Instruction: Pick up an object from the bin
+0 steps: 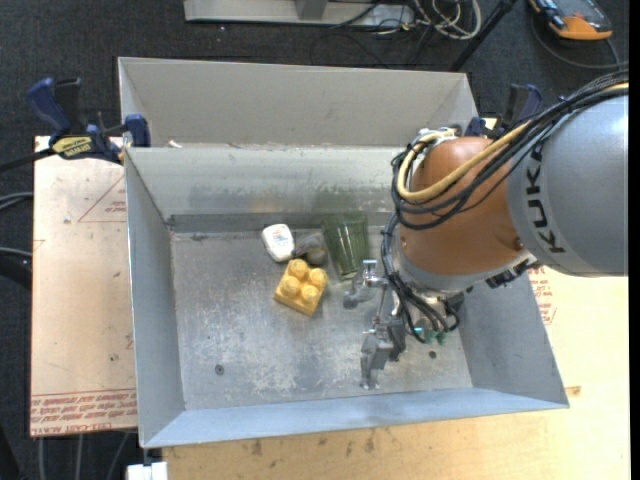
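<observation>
Grey metal bin [150,268], four loose items grouped toward the back wall. Yellow studded toy brick [302,289] on the mid floor; white rounded piece [278,240] just behind it; clear green tumbler [347,247] to the right; dull grey lump [314,249] between the latter two. Gripper [376,356] low over bare floor, front right, near the brick but apart from it; claw opening cannot be told.

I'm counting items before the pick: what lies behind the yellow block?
A white lump and a green glass, with a greyish thing between them, partly hidden by the block.
</observation>
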`<action>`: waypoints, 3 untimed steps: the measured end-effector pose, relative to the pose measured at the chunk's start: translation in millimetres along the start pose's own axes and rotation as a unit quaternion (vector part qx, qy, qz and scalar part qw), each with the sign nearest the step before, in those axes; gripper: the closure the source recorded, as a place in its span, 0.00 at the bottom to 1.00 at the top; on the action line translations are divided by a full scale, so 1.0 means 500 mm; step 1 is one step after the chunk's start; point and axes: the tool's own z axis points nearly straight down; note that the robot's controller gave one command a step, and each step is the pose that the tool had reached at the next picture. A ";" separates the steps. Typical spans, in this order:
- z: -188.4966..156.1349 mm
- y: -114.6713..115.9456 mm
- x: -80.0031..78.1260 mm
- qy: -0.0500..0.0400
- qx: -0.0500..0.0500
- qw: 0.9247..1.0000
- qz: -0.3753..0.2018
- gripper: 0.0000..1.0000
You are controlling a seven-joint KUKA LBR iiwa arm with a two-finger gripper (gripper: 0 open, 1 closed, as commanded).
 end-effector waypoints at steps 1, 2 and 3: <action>-0.007 0.000 -0.004 -0.004 0.000 1.000 0.001 0.00; 0.026 0.009 -0.087 -0.006 0.000 0.999 -0.038 0.00; 0.095 -0.058 -0.097 -0.006 -0.001 0.999 -0.040 0.00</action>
